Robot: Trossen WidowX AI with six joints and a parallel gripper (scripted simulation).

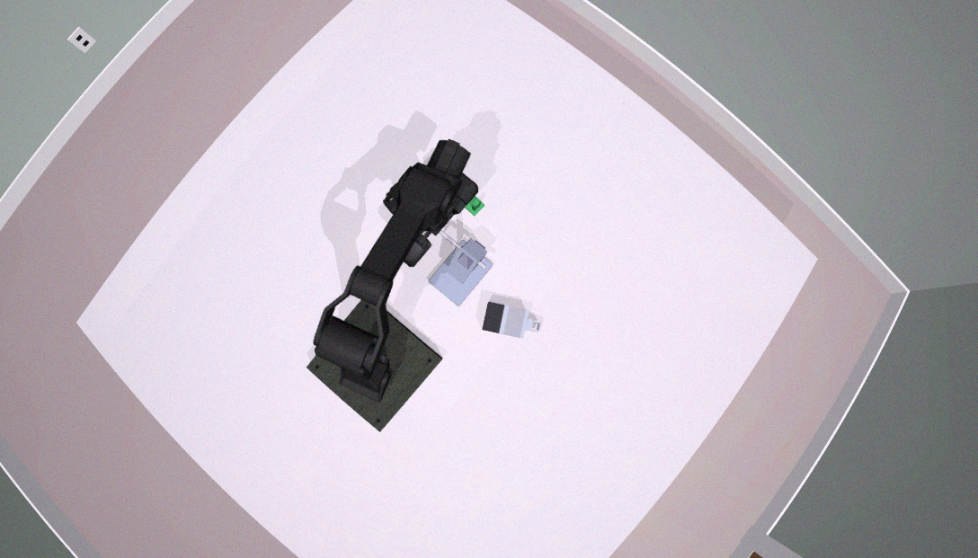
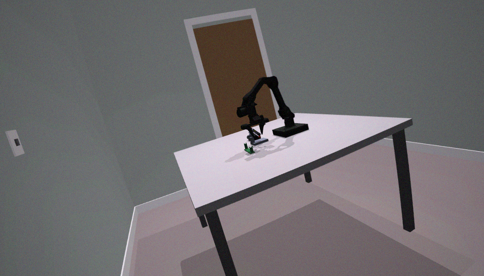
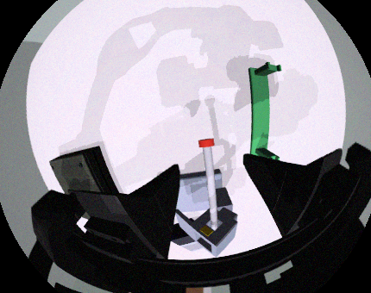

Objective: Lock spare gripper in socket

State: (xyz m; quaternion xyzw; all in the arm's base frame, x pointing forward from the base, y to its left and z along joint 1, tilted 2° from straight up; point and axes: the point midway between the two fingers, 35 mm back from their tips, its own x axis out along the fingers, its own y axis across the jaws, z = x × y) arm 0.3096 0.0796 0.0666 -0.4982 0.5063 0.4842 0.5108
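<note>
The lock pin, a pale rod (image 3: 210, 181) (image 1: 450, 237) with a red head, passes into the socket block (image 3: 225, 230) (image 1: 473, 252) of the grey-blue mount. The mount's flat base (image 1: 454, 291) (image 2: 263, 140) (image 3: 190, 198) rests on the table. The spare gripper (image 1: 511, 319), pale with a dark end and a small spigot, lies beside the mount in the top view. My gripper (image 3: 210, 164) (image 2: 257, 134) is open above the mount. In the wrist view the pin's upper part shows between its fingers, with a gap on both sides. The top view hides my fingers and the red head behind the arm.
A green bracket (image 3: 260, 109) (image 2: 249, 150) (image 1: 474, 207) with two upright ends stands near the mount, partly under the arm in the top view. The arm's dark base plate (image 1: 404, 386) (image 2: 290, 130) (image 3: 72, 170) is on the opposite side of the mount.
</note>
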